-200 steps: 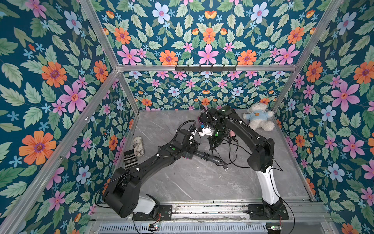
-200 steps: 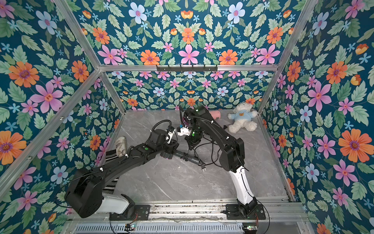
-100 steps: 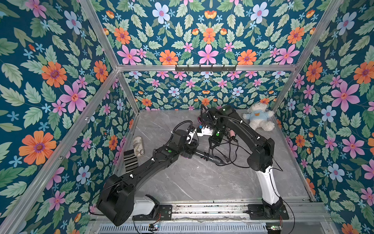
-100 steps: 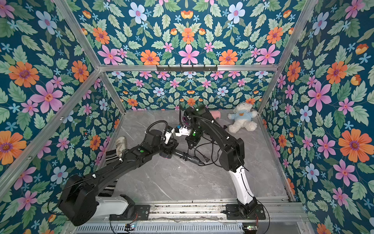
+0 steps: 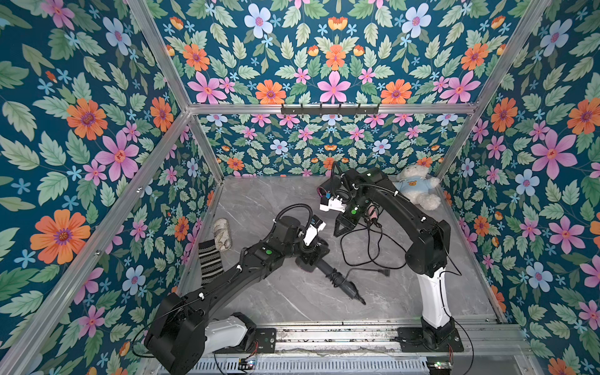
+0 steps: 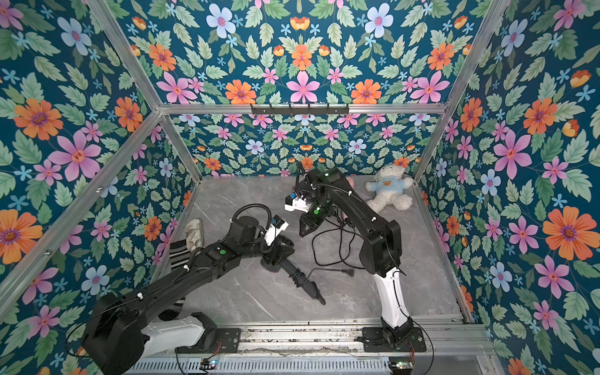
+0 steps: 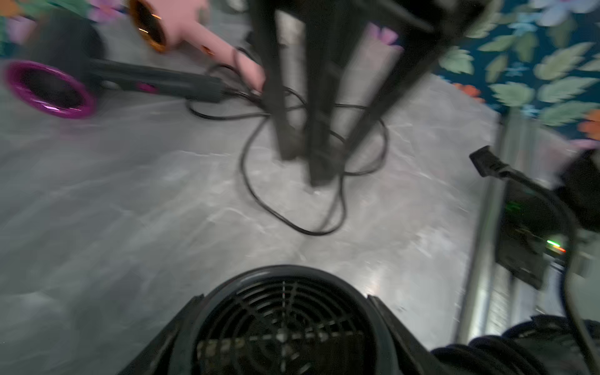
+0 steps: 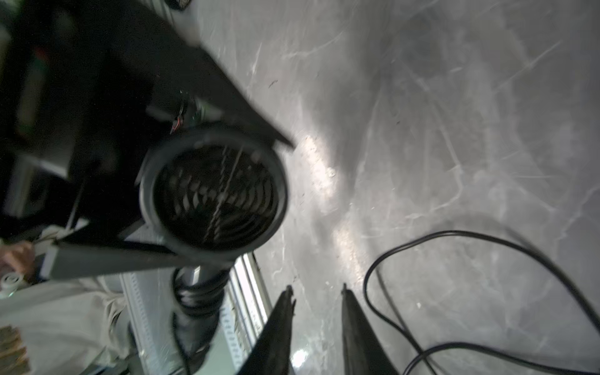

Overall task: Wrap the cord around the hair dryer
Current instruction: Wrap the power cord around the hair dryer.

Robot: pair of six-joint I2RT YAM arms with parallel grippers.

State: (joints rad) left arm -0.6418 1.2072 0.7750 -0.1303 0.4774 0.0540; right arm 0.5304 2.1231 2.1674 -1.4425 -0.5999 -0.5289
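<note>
My left gripper is clamped on the black hair dryer near the middle of the table, a few coils on its handle. My right gripper stands slightly parted, empty, beside loose cord. I fear grabbing a cord of the pink dryer from that tangle, or slack letting the coils slip off

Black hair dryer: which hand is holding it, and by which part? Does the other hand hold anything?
The left hand grips the black hair dryer by its round barrel; the handle sticks out free. The right hand holds nothing.
</note>
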